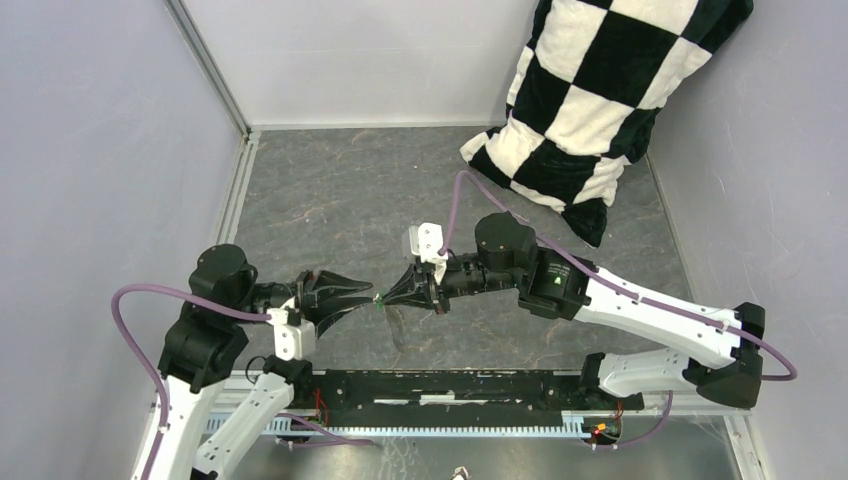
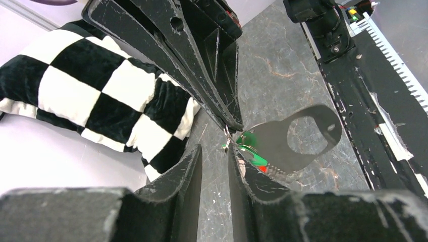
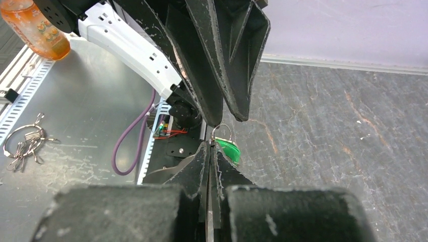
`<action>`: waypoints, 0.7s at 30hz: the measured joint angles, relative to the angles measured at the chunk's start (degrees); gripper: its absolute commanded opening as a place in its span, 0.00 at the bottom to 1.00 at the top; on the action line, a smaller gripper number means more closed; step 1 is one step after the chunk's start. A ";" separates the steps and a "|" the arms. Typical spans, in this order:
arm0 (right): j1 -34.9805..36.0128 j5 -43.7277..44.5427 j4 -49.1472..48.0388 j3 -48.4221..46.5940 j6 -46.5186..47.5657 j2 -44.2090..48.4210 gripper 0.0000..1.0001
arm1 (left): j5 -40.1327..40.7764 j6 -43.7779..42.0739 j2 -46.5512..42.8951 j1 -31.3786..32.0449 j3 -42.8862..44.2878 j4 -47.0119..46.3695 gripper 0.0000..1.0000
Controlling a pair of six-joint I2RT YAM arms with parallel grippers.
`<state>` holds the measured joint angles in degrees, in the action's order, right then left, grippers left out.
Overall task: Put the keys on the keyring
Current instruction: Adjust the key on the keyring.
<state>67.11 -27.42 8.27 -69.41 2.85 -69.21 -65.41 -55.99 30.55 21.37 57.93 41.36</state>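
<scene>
My right gripper (image 3: 209,145) is shut on the thin wire keyring, and a flat grey oval loop hangs beside the jaws above the table. The wire ring (image 3: 222,131) sticks out past its tips and carries the green-headed key (image 3: 229,152). In the left wrist view the green key (image 2: 252,153) lies against the loop, and a bit of red key (image 2: 263,169) shows just below it. My left gripper (image 2: 216,151) faces the right one tip to tip. Its jaws stand slightly open with nothing between them, and the wire ring brushes its right fingertip (image 2: 235,157). From above, both grippers meet at the green key (image 1: 380,298).
A black-and-white checked pillow (image 1: 600,100) leans in the far right corner. Off the table's near edge, on a metal surface, lie a metal ring with small wire clips and an orange bottle (image 3: 35,27). The black base rail (image 1: 450,385) runs along the table's near edge.
</scene>
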 measured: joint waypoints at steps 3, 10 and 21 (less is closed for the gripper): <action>-0.28 -0.87 0.61 -0.26 0.00 -0.76 0.00 | 0.39 -1.22 -0.50 0.00 0.02 1.07 0.29; -0.52 -1.92 1.27 -1.49 -0.07 -1.70 0.00 | 0.28 -2.67 -0.98 0.00 0.02 2.89 0.27; -1.03 -2.60 1.25 -1.51 -0.92 -1.88 0.00 | 0.31 -5.92 -0.98 0.00 0.20 6.84 0.10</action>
<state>66.08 -30.02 9.52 -70.91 1.93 -71.09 -65.10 -61.91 29.56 21.37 58.13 48.21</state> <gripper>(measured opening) 0.010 0.144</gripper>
